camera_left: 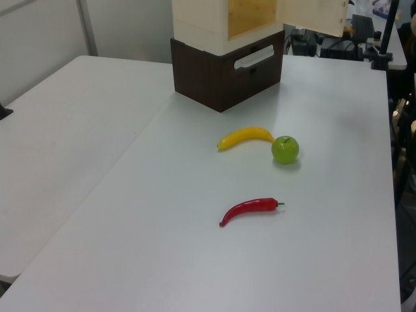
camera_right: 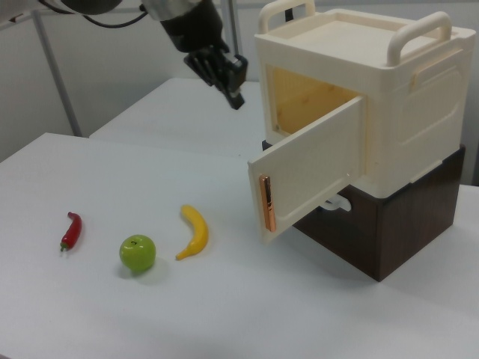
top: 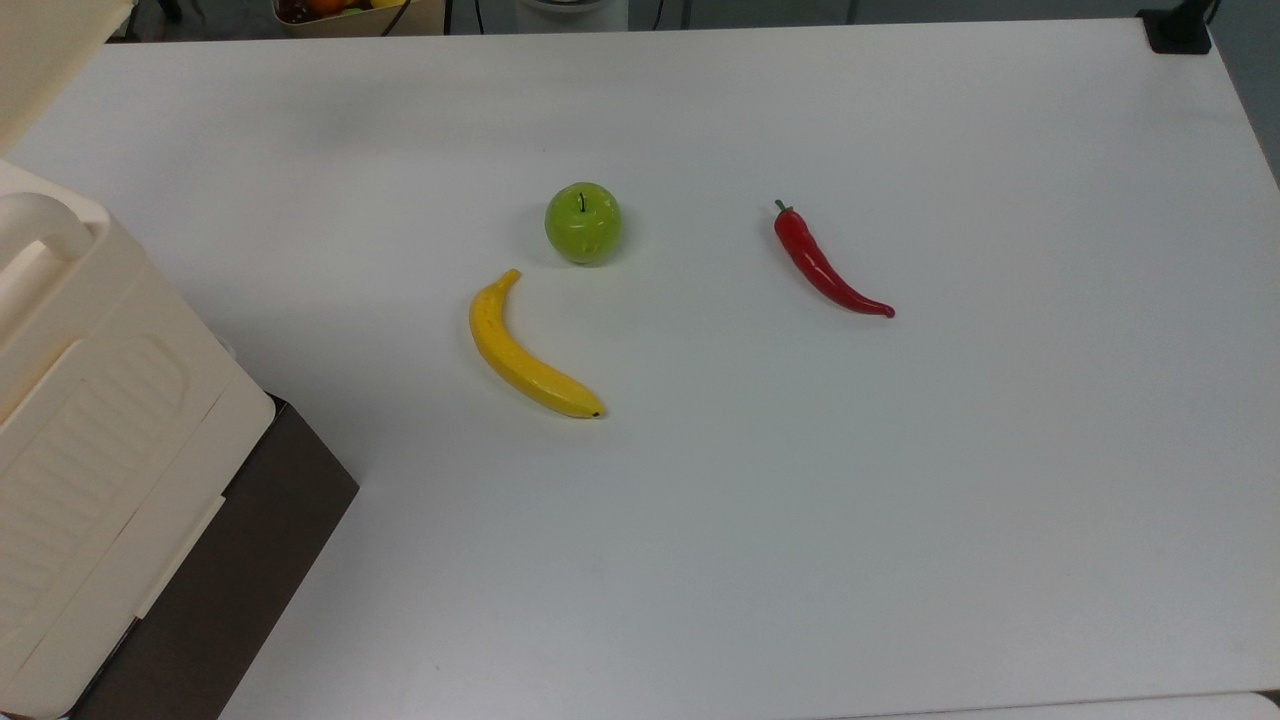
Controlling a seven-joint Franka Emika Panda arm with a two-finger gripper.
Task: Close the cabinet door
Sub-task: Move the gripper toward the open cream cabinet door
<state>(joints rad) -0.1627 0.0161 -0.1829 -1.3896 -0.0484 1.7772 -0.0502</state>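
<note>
Our gripper (camera_right: 233, 86) hangs in the air in the right view, black fingers pointing down and toward 4 o'clock, carrying nothing; the fingers are pressed together.

From the gripper, the cabinet door (camera_right: 308, 166) lies at about 4 o'clock in the right view, lower and well apart from the fingertips. It stands swung wide open, hinged along its right-hand vertical edge to the cabinet (camera_right: 374, 97), with its free edge, marked by a copper-coloured handle strip (camera_right: 264, 202), nearest the fruit. The cabinet is a cream box with curved top handles, its pale wooden interior exposed, and it sits on a dark brown drawer base (camera_right: 389, 224). In the left view the open door (camera_left: 312, 14) juts out at the top edge, at 3 o'clock from the cabinet's opening.

We judge the closing has not begun. The relation that matters is that the gripper sits on the outer face's side of the door, above and beyond the free edge, so a push on that face near the handle strip should swing the panel toward the opening.

On the white table (top: 900, 500) in the top view, a green apple (top: 583, 222), a banana (top: 522, 352) and a red chili pepper (top: 825, 265) lie well clear of the door's sweep.
</note>
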